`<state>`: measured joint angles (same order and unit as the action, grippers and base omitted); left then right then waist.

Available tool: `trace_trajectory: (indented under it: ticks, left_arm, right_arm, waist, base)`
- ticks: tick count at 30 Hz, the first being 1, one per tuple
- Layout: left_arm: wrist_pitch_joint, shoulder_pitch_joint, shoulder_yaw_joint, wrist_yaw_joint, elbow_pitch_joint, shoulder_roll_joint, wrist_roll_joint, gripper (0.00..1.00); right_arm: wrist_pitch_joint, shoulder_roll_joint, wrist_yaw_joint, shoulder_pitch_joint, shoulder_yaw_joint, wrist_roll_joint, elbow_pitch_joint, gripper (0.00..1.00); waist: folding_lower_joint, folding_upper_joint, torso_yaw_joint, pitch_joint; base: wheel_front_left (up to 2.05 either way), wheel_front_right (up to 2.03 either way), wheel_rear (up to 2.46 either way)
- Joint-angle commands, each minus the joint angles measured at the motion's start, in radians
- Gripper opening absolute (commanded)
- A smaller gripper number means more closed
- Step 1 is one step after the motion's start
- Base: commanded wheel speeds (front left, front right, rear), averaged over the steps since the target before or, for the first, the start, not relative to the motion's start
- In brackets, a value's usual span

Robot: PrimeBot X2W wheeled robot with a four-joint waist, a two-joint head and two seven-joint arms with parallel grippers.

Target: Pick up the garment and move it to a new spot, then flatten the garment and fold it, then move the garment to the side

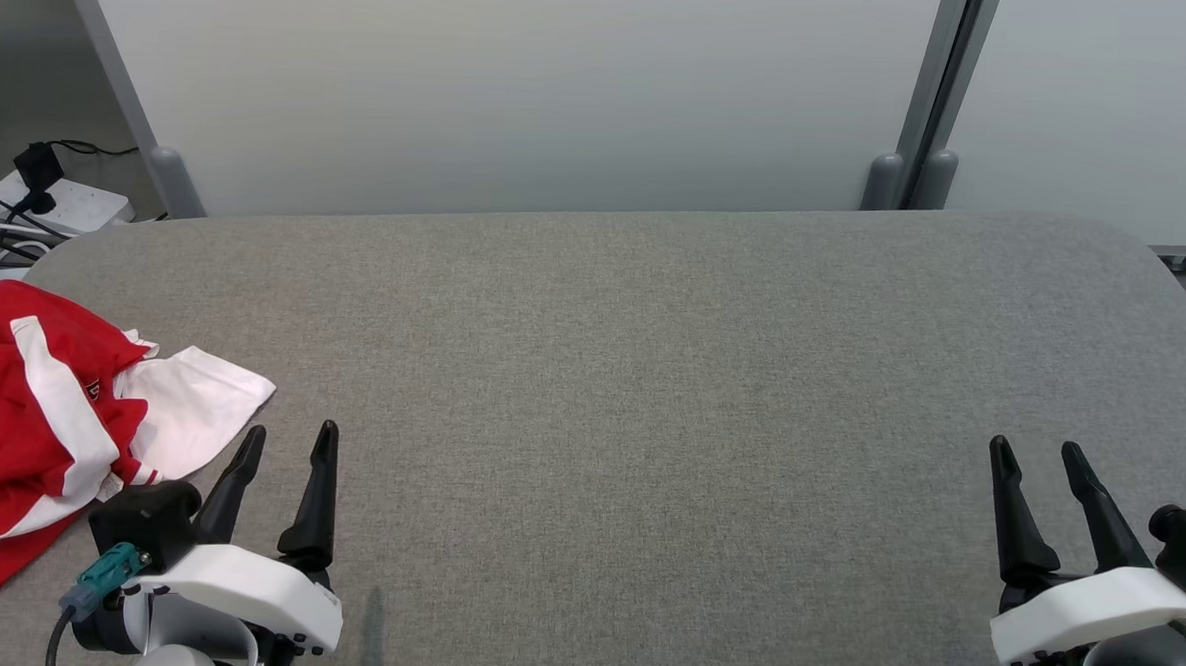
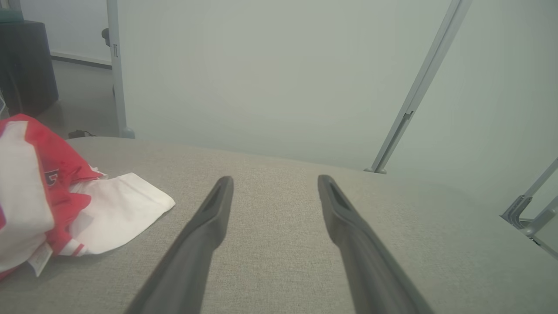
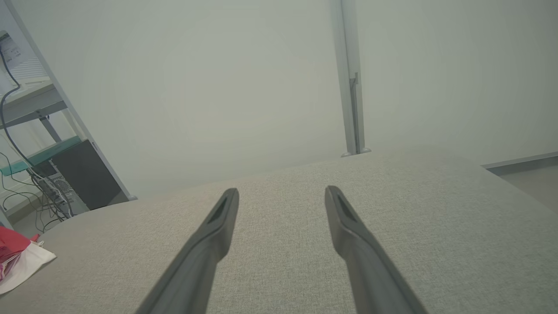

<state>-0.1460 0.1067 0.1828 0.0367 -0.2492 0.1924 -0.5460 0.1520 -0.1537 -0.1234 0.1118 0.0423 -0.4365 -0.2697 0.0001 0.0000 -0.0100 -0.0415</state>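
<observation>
A crumpled red and white garment (image 1: 59, 420) lies in a heap at the left edge of the grey fabric table (image 1: 651, 376). In the left wrist view the garment (image 2: 65, 205) sits to the left of my fingers, and in the right wrist view the garment (image 3: 17, 257) peeks in at the far left. My left gripper (image 1: 289, 442) hovers open just right of the heap, not touching it, nothing between its fingers (image 2: 209, 226). My right gripper (image 1: 1034, 452) stands open and empty at the lower right, far from the cloth, its fingers (image 3: 348, 231) over bare table.
Pale partition panels with grey posts (image 1: 929, 97) stand behind the table's far edge. A power strip with black cables (image 1: 48, 199) lies on the floor beyond the back left corner. A dark cabinet (image 3: 85, 174) stands off to the left.
</observation>
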Motion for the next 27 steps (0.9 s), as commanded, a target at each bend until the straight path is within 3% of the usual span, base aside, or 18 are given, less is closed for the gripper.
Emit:
trace_trajectory:
  ticks: [1, 27]
  left_arm:
    - [-0.014, 0.033, -0.022, 0.008, 0.021, 0.023, 0.022, 1.00]
    - [-0.015, 0.037, 0.006, 0.045, -0.027, 0.038, 0.185, 1.00]
  right_arm:
    - [0.018, -0.012, -0.006, 0.018, 0.018, 0.024, 0.024, 1.00]
    - [0.097, -0.020, -0.007, -0.002, 0.065, 0.226, -0.049, 1.00]
  waist:
    - [0.0000, 0.0000, 0.000, 0.000]
    - [0.0000, 0.0000, 0.004, -0.016]
  base:
    - [0.00, 0.00, 0.00]
    - [0.00, 0.00, 0.00]
